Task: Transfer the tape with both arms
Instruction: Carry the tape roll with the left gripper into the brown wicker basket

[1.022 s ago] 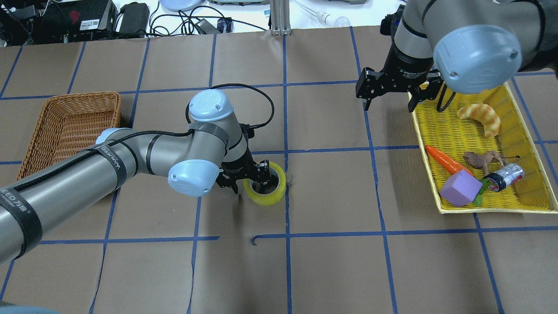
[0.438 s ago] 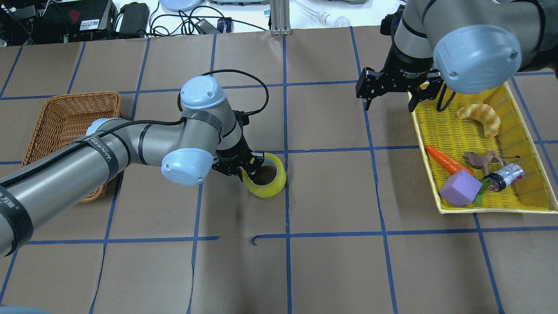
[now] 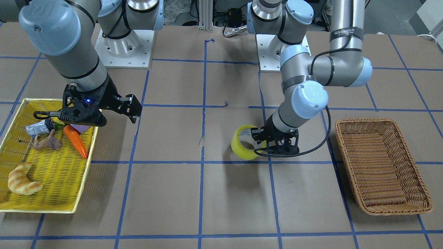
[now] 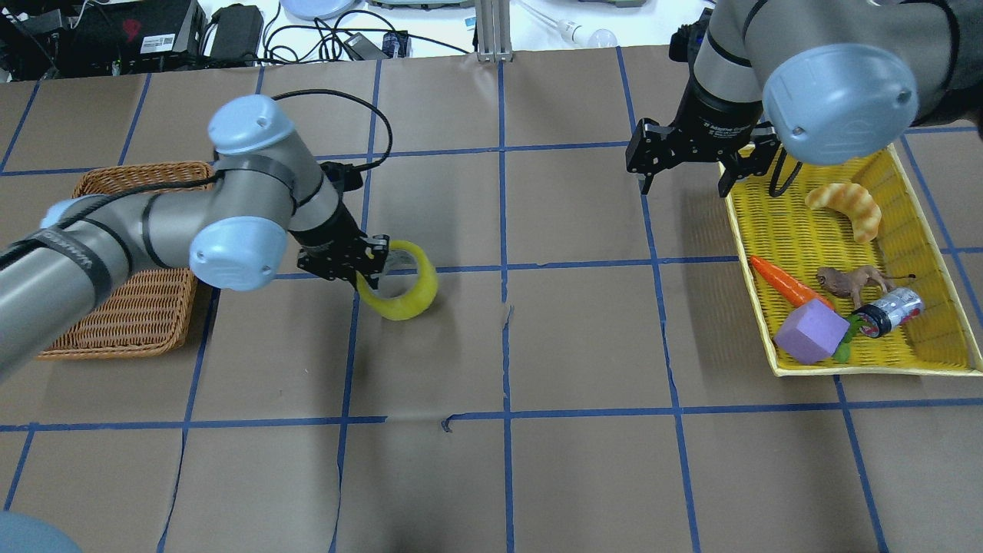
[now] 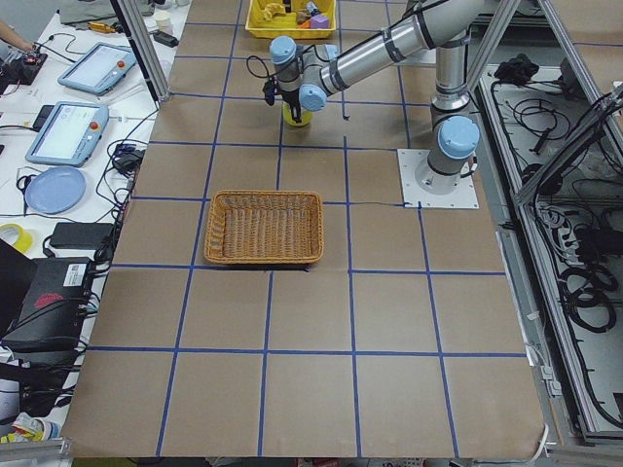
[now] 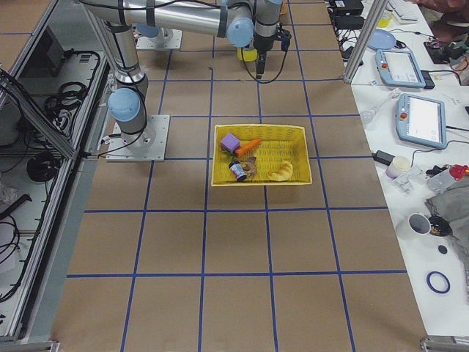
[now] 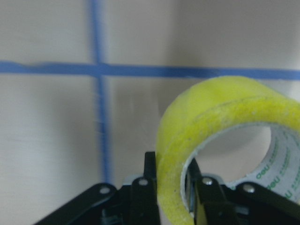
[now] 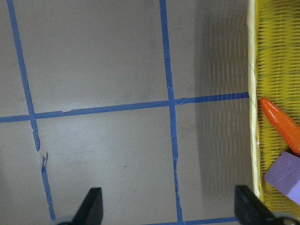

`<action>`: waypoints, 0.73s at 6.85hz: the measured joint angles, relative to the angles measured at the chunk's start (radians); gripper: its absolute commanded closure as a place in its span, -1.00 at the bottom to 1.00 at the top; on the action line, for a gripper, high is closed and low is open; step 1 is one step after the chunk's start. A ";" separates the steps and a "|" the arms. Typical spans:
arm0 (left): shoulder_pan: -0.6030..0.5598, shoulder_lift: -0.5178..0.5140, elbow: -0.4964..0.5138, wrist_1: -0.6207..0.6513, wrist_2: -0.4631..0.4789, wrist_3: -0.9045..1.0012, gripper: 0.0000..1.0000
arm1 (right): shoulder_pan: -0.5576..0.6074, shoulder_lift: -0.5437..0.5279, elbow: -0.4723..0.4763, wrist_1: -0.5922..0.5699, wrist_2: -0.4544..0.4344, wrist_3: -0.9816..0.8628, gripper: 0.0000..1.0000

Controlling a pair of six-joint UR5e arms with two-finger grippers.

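Left of the middle of the surface (image 4: 584, 346), the left gripper (image 4: 370, 269) is clenched on the wall of the tape (image 4: 411, 296), one finger inside the core and one outside. The roll sits tilted, right of the wicker basket (image 4: 115, 307). At far right, the right gripper (image 4: 685, 183) hangs spread wide, holding nothing, just beside the yellow tray (image 4: 845, 369).

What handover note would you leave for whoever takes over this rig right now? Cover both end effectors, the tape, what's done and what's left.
Left end effector: shut on the tape, pinching its wall. The roll is tilted and off the table, on the basket's side.
Right end effector: open, empty, beside the tray.
Done: tape grasped and lifted.
Left: probably carry it to the basket and release.
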 measured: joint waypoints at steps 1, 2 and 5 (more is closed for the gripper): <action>0.095 0.024 0.039 -0.071 0.048 0.129 1.00 | 0.001 0.000 0.000 0.000 0.000 0.000 -1.00; 0.198 0.041 0.088 -0.139 0.100 0.275 1.00 | 0.001 0.000 0.000 0.000 0.000 0.000 -1.00; 0.526 0.045 0.146 -0.192 0.137 0.719 1.00 | 0.002 0.000 0.002 0.000 0.000 0.000 -1.00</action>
